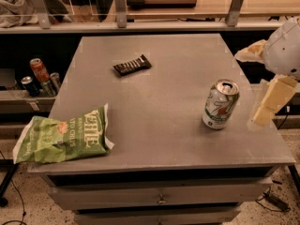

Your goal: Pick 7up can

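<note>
The 7up can (220, 104) stands upright on the right part of the grey table (159, 78). It is silver-white with green markings and has an opened silver top. My gripper (270, 102) hangs at the right edge of the view, beside the table's right edge. It is a little to the right of the can, about level with it, and does not touch it. The white round wrist (283, 50) is above the gripper.
A green chip bag (63, 136) lies on the front left corner, overhanging the edge. A dark snack bar (132, 65) lies at the back centre. A red soda can (39, 71) and small dark cans (29, 85) stand on a low shelf to the left. Drawers sit below the tabletop.
</note>
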Robot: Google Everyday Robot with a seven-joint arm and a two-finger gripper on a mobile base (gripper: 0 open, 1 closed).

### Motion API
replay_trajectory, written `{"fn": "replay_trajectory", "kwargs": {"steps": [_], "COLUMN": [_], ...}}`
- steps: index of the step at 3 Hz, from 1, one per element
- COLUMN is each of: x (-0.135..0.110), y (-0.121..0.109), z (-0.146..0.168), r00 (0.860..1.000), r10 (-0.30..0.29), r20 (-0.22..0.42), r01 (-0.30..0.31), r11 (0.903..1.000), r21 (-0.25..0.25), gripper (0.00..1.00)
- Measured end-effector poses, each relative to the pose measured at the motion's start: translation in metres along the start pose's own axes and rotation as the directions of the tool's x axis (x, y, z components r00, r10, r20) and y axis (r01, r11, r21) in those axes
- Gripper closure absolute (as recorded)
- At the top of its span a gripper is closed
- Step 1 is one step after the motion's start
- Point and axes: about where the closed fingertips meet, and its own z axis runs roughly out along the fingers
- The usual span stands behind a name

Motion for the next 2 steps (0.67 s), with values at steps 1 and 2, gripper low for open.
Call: {"fn": "replay_trajectory", "kwargs": {"steps": [1, 2], "x": [0.0073, 0.0141], "y": [-0.0059, -0.0159], "z": [0.012, 0.0197], "r00": [0.995, 0.986], "r10": [-0.018, -0.026], "r20": [0.099, 0.166], "r01": [0.02, 0.029], "r11": [0.9996, 0.9995], "r21": [-0.021, -0.013], "gripper": [0.0, 0.0]}}
